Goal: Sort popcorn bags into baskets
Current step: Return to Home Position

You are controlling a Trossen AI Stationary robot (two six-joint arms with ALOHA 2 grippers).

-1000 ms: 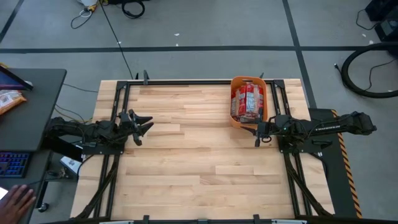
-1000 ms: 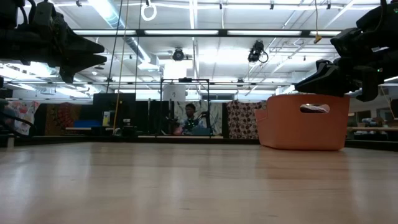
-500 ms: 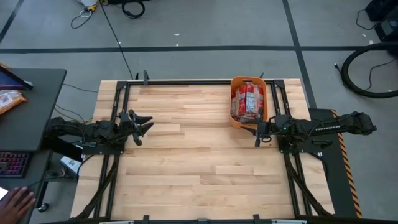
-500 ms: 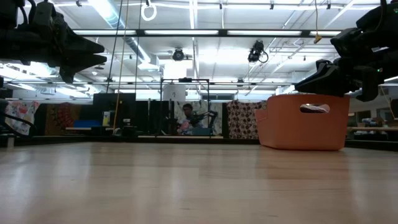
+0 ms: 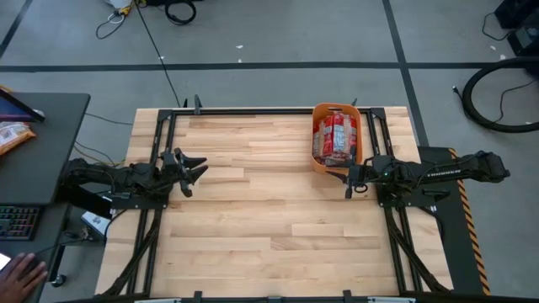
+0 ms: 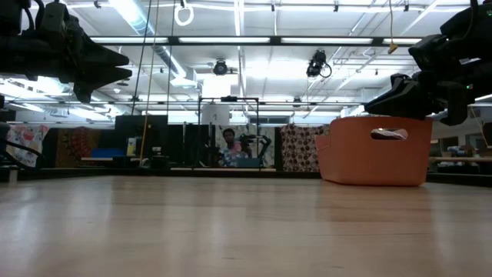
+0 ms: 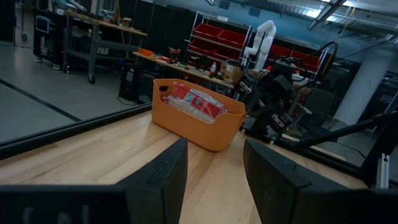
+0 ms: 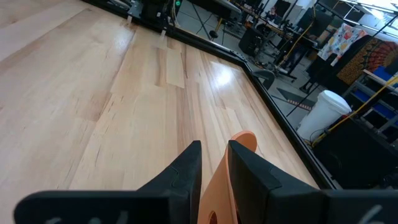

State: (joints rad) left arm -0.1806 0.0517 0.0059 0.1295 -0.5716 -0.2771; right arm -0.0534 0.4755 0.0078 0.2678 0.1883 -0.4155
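Left gripper (image 5: 198, 171) hangs spread over the table (image 5: 269, 219)'s left side; right gripper (image 5: 349, 180) is narrowly parted just beside the basket (image 5: 335, 106); both are empty; the popcorn bags (image 5: 334, 135) lie piled inside (probably light, crinkly and slippery, so best pinched at an edge).

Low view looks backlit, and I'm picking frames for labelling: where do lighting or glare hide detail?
Low view: ceiling strip lights leave the left arm and right arm as dark silhouettes, though the bin reads clearly. Right wrist view: a pale glare patch on the table. High view: even light, only faint shadows.
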